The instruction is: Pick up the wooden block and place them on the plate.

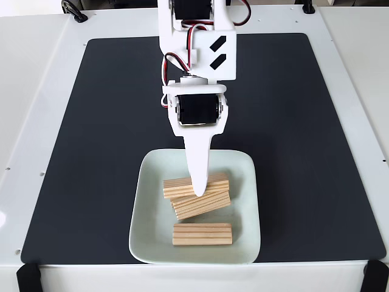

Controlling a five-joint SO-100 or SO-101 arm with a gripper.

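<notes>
Fixed view, looking down on a white table with a black mat. Arm entering from top centre, its upper part cut off by the frame edge. White gripper pointing down toward lower centre, seen as a single tapered finger; second finger hidden behind it, so opening cannot be told, nor whether anything is gripped. Pale mint-green plate at lower centre of the frame, on the mat. Three wooden blocks visible on the plate: upper block partly covered by the fingertip, middle block tilted and lying partly under the upper one, lower block lying apart toward the plate's near rim, grooves facing up. Fingertip directly over the overlapping pair, at the seam between upper and middle blocks; contact hard to make out. Whether another block sits beneath the stack cannot be told. Black clamps at the bottom corners, partly cut off.
</notes>
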